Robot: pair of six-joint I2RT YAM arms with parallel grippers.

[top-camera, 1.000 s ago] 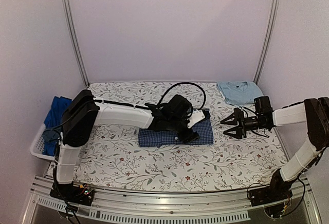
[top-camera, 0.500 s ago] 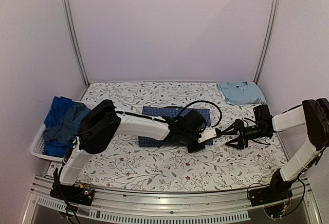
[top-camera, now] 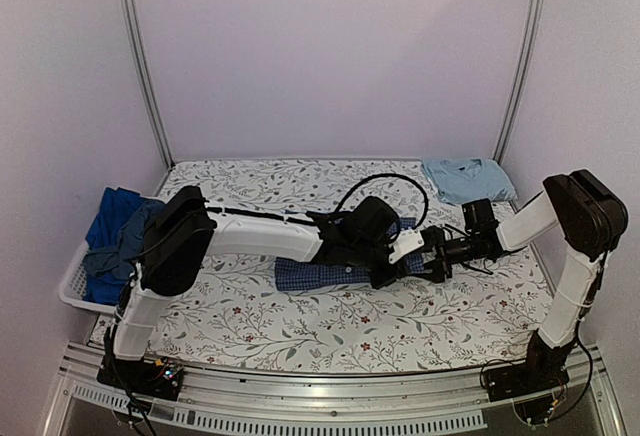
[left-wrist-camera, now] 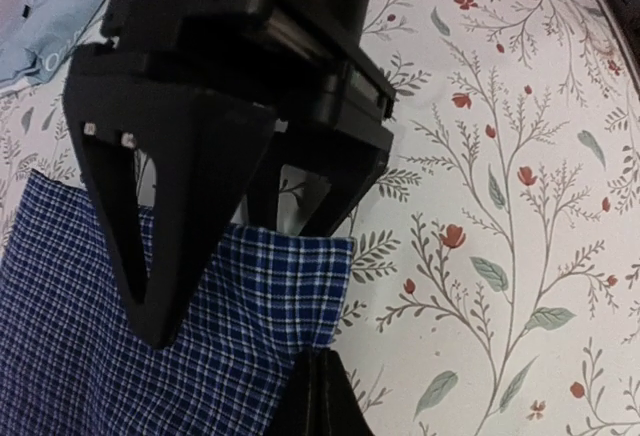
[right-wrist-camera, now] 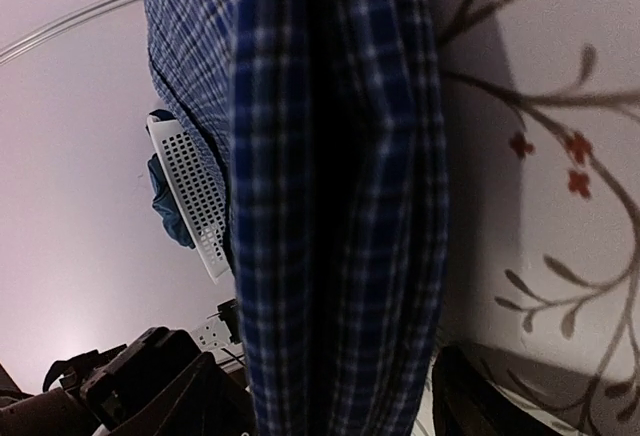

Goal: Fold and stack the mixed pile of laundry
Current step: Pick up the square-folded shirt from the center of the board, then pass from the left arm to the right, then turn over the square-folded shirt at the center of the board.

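Far left, the white basket (top-camera: 70,284) holds the unfolded blue garments (top-camera: 112,226), bunched and hanging over its rim, off the table's edge. The left arm reaches from there across the floral tablecloth (top-camera: 330,331) to mid-table, where the dark checked shirt (top-camera: 320,274) lies as a flat folded strip. The left gripper (top-camera: 393,260) is clenched at the strip's right end. In its wrist view the fingers meet on the cloth edge, so it looks to be pinching the shirt, though how much fabric is caught can't be told. Just right of it, nearly touching, the right gripper (top-camera: 430,254) is released and wide. Its wrist view shows the layered checked edge sitting between its spread fingers, not yet pinched. Back right, well apart, the light-blue shirt (top-camera: 466,178) lies folded and flat. The step in hand looks like a handover of the right end from the left gripper to the right, for another fold or a carry to the stack. To do it well, the right jaws should slide far enough over the edge to take every layer before closing, beside the left pinch and not on top of it. The left should then let go and the right lift alone and level so the fold doesn't spill open or drag the tablecloth. The crowded fingers could collide.
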